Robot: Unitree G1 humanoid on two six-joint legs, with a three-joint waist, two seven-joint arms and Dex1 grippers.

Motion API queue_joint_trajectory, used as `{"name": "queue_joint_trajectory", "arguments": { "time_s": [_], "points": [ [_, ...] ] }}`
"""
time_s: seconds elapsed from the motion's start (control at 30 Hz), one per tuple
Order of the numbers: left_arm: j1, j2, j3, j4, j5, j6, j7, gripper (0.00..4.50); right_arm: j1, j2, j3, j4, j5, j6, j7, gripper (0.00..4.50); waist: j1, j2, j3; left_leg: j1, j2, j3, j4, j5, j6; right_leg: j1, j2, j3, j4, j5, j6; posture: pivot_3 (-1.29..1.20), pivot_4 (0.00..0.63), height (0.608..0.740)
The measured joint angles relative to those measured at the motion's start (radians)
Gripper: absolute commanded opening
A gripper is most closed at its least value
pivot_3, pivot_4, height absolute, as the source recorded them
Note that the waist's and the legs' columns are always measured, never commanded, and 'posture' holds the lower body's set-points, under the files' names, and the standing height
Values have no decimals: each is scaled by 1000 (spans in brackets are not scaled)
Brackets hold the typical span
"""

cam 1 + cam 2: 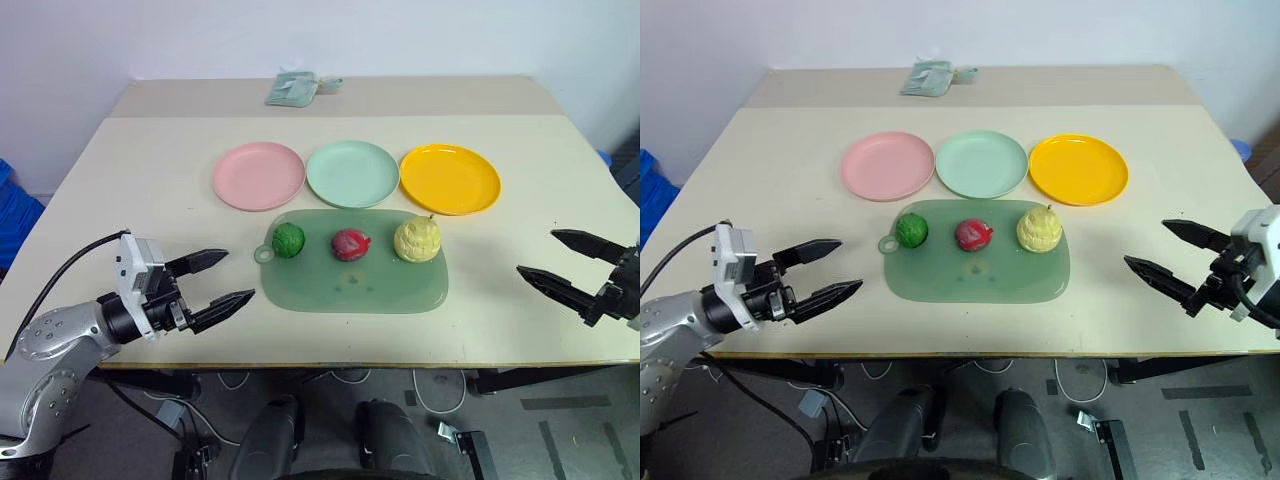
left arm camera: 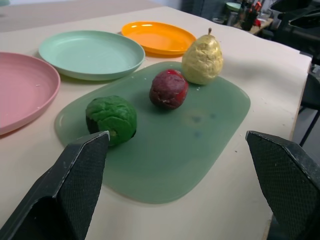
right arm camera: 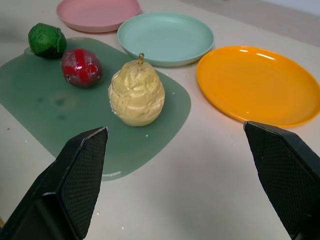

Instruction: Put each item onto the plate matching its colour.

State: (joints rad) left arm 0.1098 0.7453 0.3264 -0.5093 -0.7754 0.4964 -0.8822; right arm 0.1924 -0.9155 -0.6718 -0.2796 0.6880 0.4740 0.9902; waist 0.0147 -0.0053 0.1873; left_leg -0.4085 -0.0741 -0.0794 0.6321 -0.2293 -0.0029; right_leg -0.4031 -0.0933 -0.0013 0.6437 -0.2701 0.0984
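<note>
Two grippers, nearest the table's front edge, neither touching anything. Left gripper (image 1: 228,278): fingers spread wide, nothing between them, hovering over the tabletop just to the left of the green mat. Right gripper (image 1: 540,257): fingers likewise spread wide and empty, over the table's right side, well apart from the mat.

One green mat (image 1: 350,288), flat, translucent, rounded rectangle, centred on the beige table (image 1: 150,190). Three items stand in a row along its far half, apart from one another:
- bumpy dark green item (image 1: 288,240), at the left end, near the mat's small tab;
- red-magenta item (image 1: 350,244), in the middle;
- pale yellow pear-shaped item (image 1: 417,239), at the right end, upright with its stem up, the largest of the three.

Three round shallow plates in a row just beyond the mat, rims close together, none holding anything:
- pale pink plate (image 1: 258,175), left;
- mint green plate (image 1: 352,172), middle, its near rim just beside the mat's far edge;
- yellow-orange plate (image 1: 449,178), right.

One small pale green folded object (image 1: 295,88), at the far edge of the table; what it is cannot be told.
</note>
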Motion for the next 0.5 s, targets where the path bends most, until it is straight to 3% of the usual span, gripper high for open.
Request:
{"name": "queue_joint_trajectory", "arguments": {
  "time_s": [0.5],
  "points": [
    [-44,-21,-39,-14,43,-1,65,4500,-14,2,21,-13,-17,-39,21,4440,0,0,0,0,0,0,0,0,0,0,0,0,0,0,0,0,150,740]
  ]
}}
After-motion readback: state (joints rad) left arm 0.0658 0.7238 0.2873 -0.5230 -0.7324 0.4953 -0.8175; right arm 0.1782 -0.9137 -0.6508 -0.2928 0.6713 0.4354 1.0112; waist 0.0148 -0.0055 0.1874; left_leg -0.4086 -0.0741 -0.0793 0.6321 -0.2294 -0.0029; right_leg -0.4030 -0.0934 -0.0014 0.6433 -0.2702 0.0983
